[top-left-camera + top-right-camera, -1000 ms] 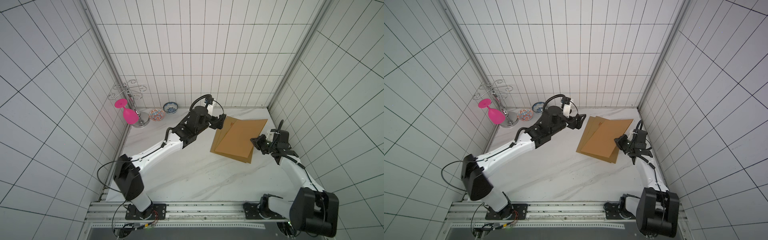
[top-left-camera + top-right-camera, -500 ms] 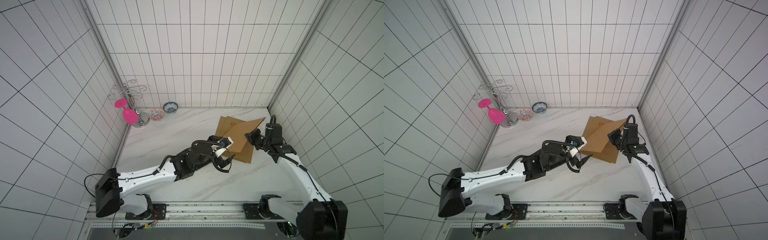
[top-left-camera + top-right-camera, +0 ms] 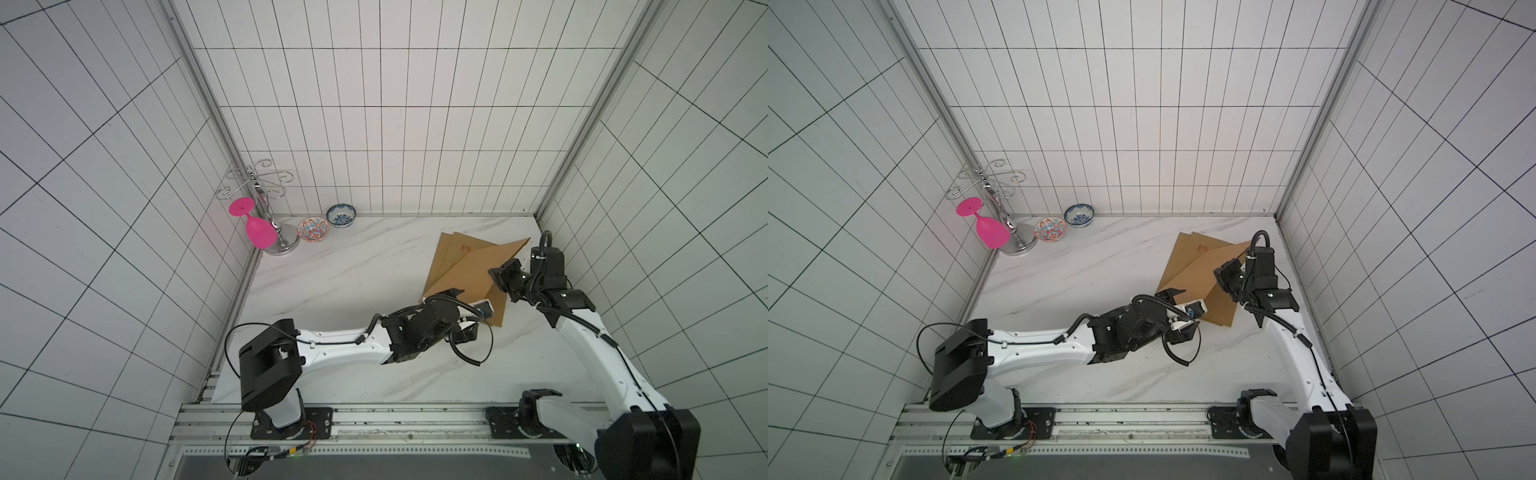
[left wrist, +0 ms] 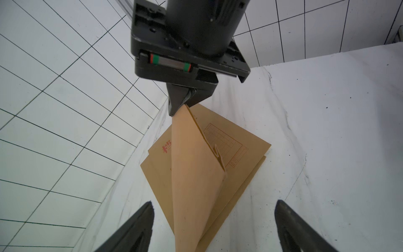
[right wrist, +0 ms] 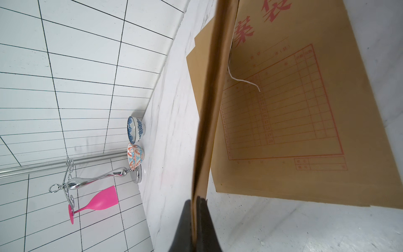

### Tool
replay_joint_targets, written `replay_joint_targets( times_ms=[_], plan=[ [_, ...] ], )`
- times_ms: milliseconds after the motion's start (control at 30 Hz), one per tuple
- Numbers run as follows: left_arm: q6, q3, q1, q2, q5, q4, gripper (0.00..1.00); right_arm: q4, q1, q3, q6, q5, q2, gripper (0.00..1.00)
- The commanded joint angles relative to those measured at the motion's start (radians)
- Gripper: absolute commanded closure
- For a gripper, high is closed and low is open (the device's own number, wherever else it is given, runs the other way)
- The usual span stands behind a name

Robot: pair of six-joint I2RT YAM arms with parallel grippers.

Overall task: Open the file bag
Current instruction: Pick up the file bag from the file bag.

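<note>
Over marble tabletop [image 3: 332, 291], left claw [image 4: 214, 203] has arrived spread; right claw [image 5: 197, 200] keeps file bag [image 4: 192, 174] clamped.

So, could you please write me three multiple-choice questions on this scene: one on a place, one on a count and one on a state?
1. Where is the pink glass? A at the table's front edge; B in the right corner; C on the metal rack in the back left corner.
2. How many bowls are there? A one; B two; C four.
3. What state is the right gripper in? A shut on the file bag; B open; C holding a bowl.
Answers: C, its foot hooks on the rack; B, two sit side by side; A, it pinches the raised brown paper.
</note>
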Motion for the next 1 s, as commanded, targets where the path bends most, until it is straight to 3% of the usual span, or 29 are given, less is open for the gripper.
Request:
replay_joint_targets(
  times_ms=[0, 167, 467, 567, 600, 800, 867, 967],
  plan=[
    [0.06, 0.06, -0.004, 0.05, -0.104, 0.043, 0.25, -0.01, 0.014, 0.063, 0.021, -0.012, -0.017, 1.0],
    [0.092, 0.116, -0.006, 0.106, -0.178, 0.052, 0.48, -0.007, 0.019, 0.062, 0.022, -0.026, -0.007, 0.99],
    [0.082, 0.13, -0.007, 0.142, -0.223, 0.076, 0.74, 0.016, 0.021, 0.07, 0.025, -0.05, 0.0, 0.96],
    [0.07, 0.131, -0.006, 0.143, -0.263, 0.085, 0.95, 0.023, 0.022, 0.073, 0.023, -0.054, -0.005, 0.91],
    [0.064, 0.133, -0.005, 0.14, -0.273, 0.085, 1.0, 0.031, 0.021, 0.075, 0.018, -0.055, -0.006, 0.87],
    [-0.028, 0.163, 0.029, 0.066, -0.244, 0.017, 1.0, 0.034, 0.013, 0.16, -0.127, -0.059, -0.005, 0.34],
    [-0.133, 0.198, 0.071, 0.025, -0.186, -0.069, 1.0, 0.033, 0.011, 0.187, -0.189, -0.045, -0.025, 0.26],
    [-0.301, 0.243, 0.152, -0.051, -0.087, -0.191, 1.0, 0.044, 0.01, 0.201, -0.27, -0.02, -0.077, 0.23]
  ],
)
